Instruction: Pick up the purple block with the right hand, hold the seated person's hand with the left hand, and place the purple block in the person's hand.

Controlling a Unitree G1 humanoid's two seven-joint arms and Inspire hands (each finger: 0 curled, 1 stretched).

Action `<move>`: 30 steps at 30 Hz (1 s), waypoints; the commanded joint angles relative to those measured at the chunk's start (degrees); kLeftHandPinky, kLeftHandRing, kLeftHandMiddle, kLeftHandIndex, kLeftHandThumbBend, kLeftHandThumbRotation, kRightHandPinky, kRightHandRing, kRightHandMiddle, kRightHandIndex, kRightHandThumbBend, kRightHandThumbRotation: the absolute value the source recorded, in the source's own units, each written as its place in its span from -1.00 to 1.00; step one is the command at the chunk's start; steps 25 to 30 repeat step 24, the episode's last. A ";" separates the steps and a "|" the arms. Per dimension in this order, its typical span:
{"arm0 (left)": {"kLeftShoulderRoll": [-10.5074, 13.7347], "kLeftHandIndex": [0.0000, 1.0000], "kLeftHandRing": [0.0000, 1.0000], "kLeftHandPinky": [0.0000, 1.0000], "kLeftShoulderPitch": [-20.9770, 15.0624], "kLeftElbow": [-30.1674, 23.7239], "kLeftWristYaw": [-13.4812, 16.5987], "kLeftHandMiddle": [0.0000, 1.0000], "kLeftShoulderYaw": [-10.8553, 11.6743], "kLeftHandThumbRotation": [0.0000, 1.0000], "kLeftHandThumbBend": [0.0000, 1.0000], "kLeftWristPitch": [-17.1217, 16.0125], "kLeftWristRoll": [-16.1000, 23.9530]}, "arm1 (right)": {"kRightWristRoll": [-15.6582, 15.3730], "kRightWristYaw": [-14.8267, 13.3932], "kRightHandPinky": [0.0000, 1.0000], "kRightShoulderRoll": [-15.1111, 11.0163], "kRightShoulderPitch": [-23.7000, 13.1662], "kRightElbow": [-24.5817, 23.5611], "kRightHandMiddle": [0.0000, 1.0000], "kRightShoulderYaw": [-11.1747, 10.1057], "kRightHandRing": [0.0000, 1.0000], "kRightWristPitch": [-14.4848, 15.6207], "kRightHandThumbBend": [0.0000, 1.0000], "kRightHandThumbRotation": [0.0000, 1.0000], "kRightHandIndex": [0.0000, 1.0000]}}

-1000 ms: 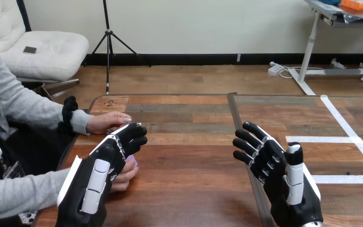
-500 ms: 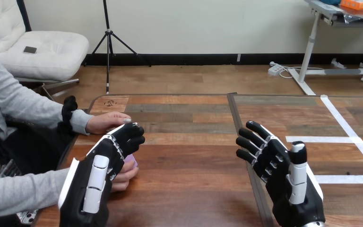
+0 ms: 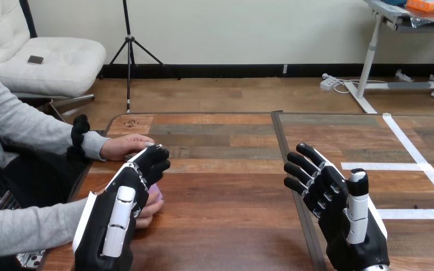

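Observation:
The purple block [image 3: 155, 188] lies in the person's near hand [image 3: 148, 208] at the table's left, mostly hidden behind my left hand. My left hand [image 3: 118, 212] stands on edge just left of that hand, with its fingers [image 3: 153, 158] loosely bent and not wrapped round it. My right hand [image 3: 339, 206] hovers over the table's right half, open with fingers spread, holding nothing. The person's far hand [image 3: 125, 145] rests flat on the table beyond my left hand's fingertips.
A dark seam [image 3: 285, 164] runs down the wooden table [image 3: 226, 186] between my hands. White tape lines [image 3: 415, 166] mark the right part. The person's grey sleeves [image 3: 28, 228] come in from the left edge.
My left hand has turned a little, its fingertips going left and its wrist right. My right hand has shifted slightly right. The person's hands and the block have barely moved.

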 commanded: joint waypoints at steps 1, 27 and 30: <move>-0.60 0.63 0.71 0.81 -2.44 0.55 0.46 0.70 0.77 0.86 0.01 -1.42 0.41 | 0.41 0.43 0.74 0.68 -2.91 0.16 0.76 -0.41 0.78 -0.62 0.86 1.00 0.75; -0.78 0.66 0.71 0.81 -1.99 0.72 -0.46 0.70 0.70 0.76 0.00 -1.50 -1.24 | -0.25 0.76 0.78 1.23 -3.00 2.31 0.76 -0.48 0.79 -2.79 0.75 1.00 0.74; -0.78 0.66 0.71 0.81 -1.99 0.72 -0.46 0.70 0.70 0.76 0.00 -1.50 -1.24 | -0.25 0.76 0.78 1.23 -3.00 2.31 0.76 -0.48 0.79 -2.79 0.75 1.00 0.74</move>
